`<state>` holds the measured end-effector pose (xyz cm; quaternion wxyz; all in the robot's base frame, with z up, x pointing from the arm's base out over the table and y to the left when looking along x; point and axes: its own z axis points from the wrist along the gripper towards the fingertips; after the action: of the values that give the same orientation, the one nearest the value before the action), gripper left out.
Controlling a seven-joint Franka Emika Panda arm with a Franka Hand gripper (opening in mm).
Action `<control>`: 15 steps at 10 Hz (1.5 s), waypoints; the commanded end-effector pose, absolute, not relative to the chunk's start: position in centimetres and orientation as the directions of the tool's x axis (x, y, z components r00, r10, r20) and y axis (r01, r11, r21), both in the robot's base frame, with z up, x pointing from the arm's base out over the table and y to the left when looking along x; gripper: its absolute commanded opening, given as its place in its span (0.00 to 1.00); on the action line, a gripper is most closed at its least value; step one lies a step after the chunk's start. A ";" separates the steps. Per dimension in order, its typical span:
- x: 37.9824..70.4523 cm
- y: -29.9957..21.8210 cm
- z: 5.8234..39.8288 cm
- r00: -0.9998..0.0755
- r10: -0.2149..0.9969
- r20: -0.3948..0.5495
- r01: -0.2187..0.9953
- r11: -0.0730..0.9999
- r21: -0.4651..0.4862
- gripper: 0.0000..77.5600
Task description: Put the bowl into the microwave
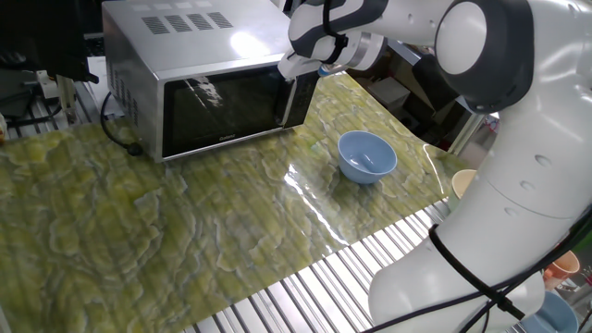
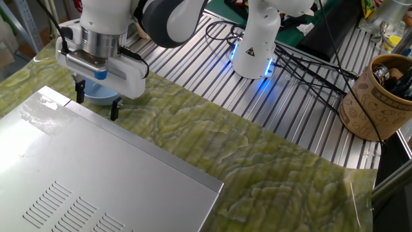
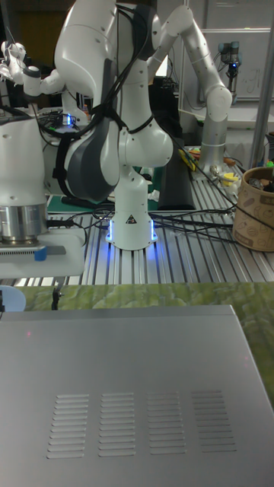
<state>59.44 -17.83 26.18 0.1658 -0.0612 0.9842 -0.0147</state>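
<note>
Your gripper [image 2: 96, 107] hangs at the microwave's front top corner, its two dark fingers [image 2: 80, 93] spread wide apart and pointing down, with nothing between them. From the left, the microwave [image 1: 199, 79] stands with its dark glass door shut; what lies behind the glass is hard to make out. To its right the bowl [image 1: 366, 155] sits upright on the green marbled table [image 1: 166, 240], apart from the microwave. In the other fixed view the gripper body hides most of the bowl.
</note>
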 end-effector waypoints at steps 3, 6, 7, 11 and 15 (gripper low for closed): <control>59.6 -18.0 26.4 -0.937 -0.119 -0.327 -0.110 0.993 -0.047 1.00; 59.6 -17.9 26.3 -0.937 -0.117 -0.328 -0.108 0.993 -0.046 1.00; 59.8 -17.8 26.1 -0.936 -0.117 -0.331 -0.108 0.993 -0.045 1.00; 60.0 -17.6 26.1 -0.934 -0.123 -0.334 -0.116 0.992 -0.041 1.00; 60.2 -18.0 26.3 -0.930 -0.132 -0.343 -0.127 0.991 -0.038 1.00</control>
<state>60.07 -17.82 26.05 0.1731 -0.0657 0.9827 -0.0069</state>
